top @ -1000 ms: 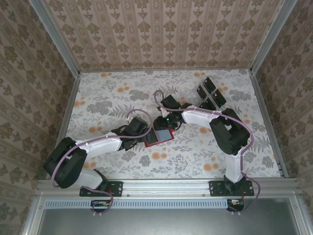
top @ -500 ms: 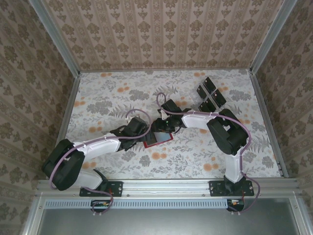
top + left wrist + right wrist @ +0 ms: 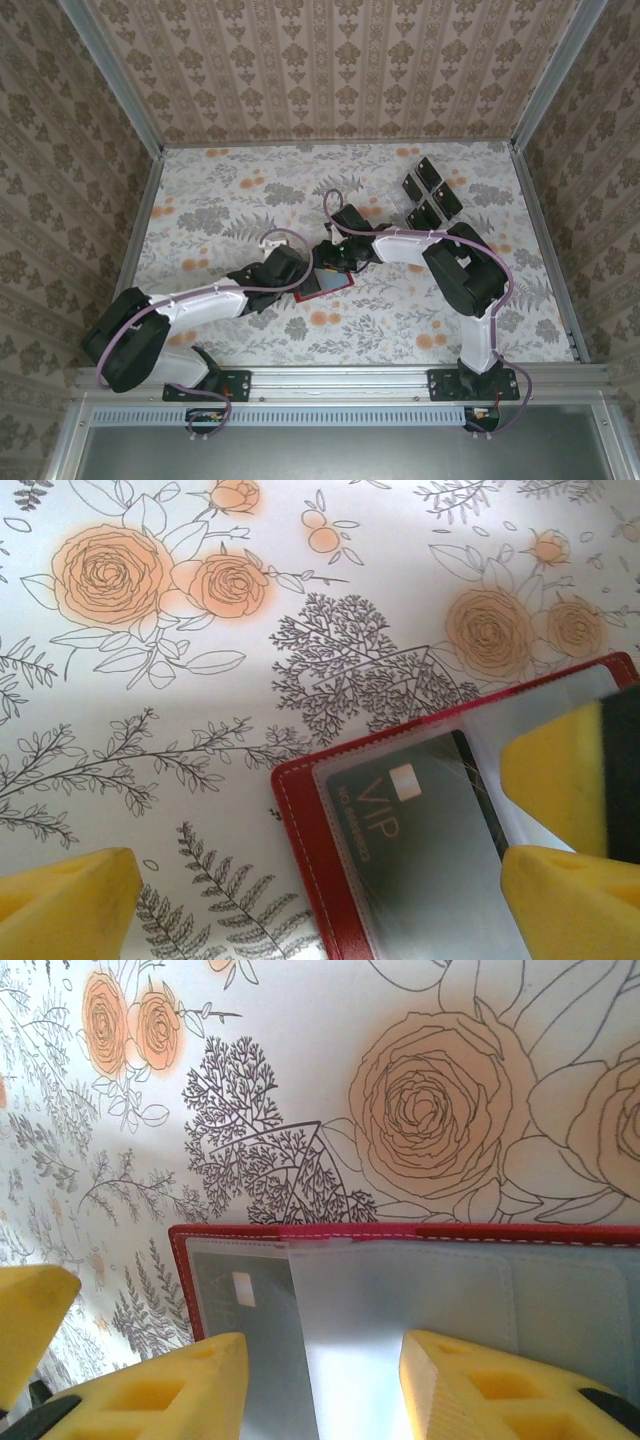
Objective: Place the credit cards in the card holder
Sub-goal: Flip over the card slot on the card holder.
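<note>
The red card holder (image 3: 330, 285) lies open on the floral table between both arms. In the left wrist view its red edge (image 3: 305, 830) frames a clear pocket holding a dark card marked VIP (image 3: 420, 830). My left gripper (image 3: 320, 910) is open, its yellow fingers wide apart on either side of the holder's corner. My right gripper (image 3: 325, 1395) is open above the holder (image 3: 400, 1232), with a clear pocket leaf (image 3: 400, 1310) between its fingers and the pocketed card (image 3: 225, 1310) to the left. More dark credit cards (image 3: 430, 195) lie at the back right.
One yellow finger of the right gripper (image 3: 555, 780) hangs over the holder's far side, and a left finger (image 3: 30, 1300) stands beside the holder's corner. Patterned walls close in the table on three sides. The two grippers (image 3: 300, 272) (image 3: 330, 258) are close together.
My left gripper has barely moved. The right gripper has dropped slightly toward the holder's inner pockets. The holder has shifted a little.
</note>
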